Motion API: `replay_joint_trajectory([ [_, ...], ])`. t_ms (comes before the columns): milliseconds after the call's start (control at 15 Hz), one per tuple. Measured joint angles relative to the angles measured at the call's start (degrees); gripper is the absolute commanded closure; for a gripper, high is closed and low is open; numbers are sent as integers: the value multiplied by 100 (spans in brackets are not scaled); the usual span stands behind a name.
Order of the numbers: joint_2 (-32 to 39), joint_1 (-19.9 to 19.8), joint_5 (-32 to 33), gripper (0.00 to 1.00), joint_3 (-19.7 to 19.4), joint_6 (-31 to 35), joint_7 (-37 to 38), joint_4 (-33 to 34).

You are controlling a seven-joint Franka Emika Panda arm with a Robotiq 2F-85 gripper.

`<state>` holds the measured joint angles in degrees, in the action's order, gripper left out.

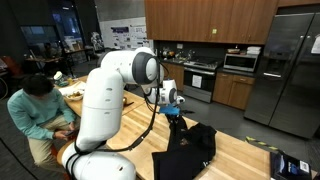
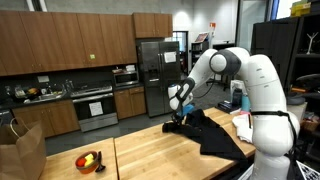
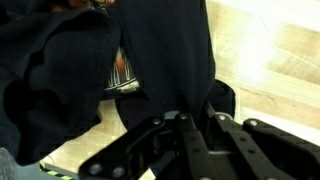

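Note:
A black garment (image 1: 186,150) lies crumpled on the wooden table (image 1: 240,158); it also shows in the other exterior view (image 2: 215,133). My gripper (image 1: 176,116) is shut on a fold of the garment and lifts that part up off the table. In an exterior view the gripper (image 2: 180,116) holds the cloth's edge at the garment's left end. In the wrist view the dark cloth (image 3: 160,50) hangs from between the shut fingers (image 3: 185,120) and fills most of the picture, with pale table wood (image 3: 270,60) at the right.
A person in a teal shirt (image 1: 35,105) sits at the table's near side. A bowl of fruit (image 2: 88,160) stands on the table. A blue box (image 1: 290,165) lies near the table corner. Kitchen cabinets and a steel fridge (image 1: 290,70) stand behind.

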<state>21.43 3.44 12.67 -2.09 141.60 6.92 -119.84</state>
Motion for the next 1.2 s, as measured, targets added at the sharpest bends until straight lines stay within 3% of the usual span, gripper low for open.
replay_joint_trajectory([
  [333, -100, 259, -6, 99, 47, -294, 249, 53],
  [800, -382, 438, -711, 99, 474, -1380, 402, 343],
  [1200, -347, 551, -987, 99, 633, -1673, 882, 731],
])
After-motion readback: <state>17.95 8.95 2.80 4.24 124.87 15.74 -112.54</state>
